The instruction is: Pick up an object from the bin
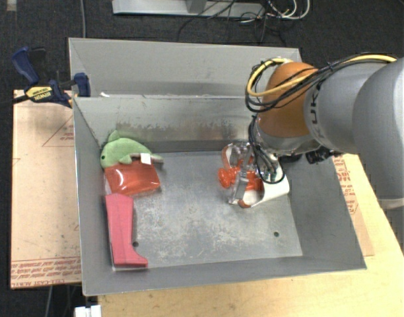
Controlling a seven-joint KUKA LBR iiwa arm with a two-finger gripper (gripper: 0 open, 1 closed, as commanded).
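Grey metal bin (202, 233), with the KUKA arm (367, 111) reaching in over its right edge. The jaws are down near the floor, just short of the far wall and right of centre, at a small orange thing (227, 176) with a white piece (278, 189) just beside it. How wide the jaws stand cannot be told. Along the left edge lie a green soft toy (123, 150), a red-orange pouch (131, 178) and a pink L-shaped block (119, 223), well apart from the jaws.
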